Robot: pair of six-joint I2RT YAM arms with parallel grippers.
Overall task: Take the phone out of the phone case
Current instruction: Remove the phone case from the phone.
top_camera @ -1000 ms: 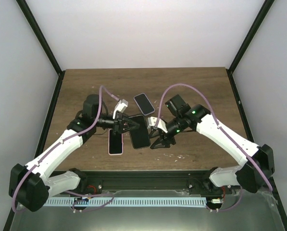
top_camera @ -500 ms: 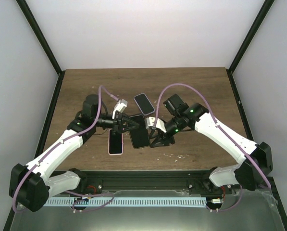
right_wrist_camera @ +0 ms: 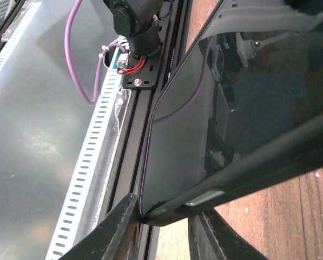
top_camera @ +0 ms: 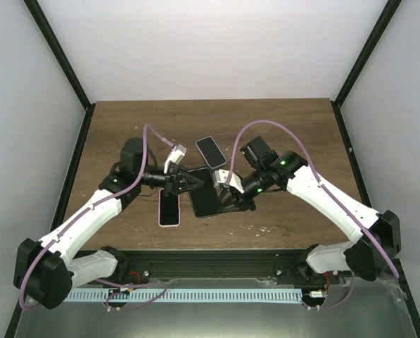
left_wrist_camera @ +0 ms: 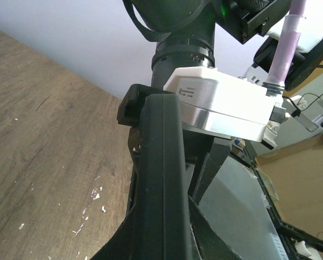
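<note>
The phone case (top_camera: 202,193), with the phone (right_wrist_camera: 204,135) still seated in it, hangs between the two arms over the middle of the desk (top_camera: 125,127), apparently raised and tilted. The left jaws are clamped shut on its left edge. The right jaws straddle its near right corner with only a thin gap, and whether they already bite cannot be told. The likeliest fault is that the right jaws pinch glass and rim together, so that any pull moves phone and case as one and nothing separates. The glossy screen also looks slick, so the pads may slide off the corner. With only a thin edge in the left jaws, a hard tug could twist the slab free and drop it onto the pink-cased phone (top_camera: 169,210), which lies flat just beside it. The desk is dark wood, scuffed and flecked with white. Farther back, a second dark phone (top_camera: 211,148) lies flat, well apart from the far edge. White walls (top_camera: 210,49) and black frame posts (top_camera: 62,63) close the space in.
</note>
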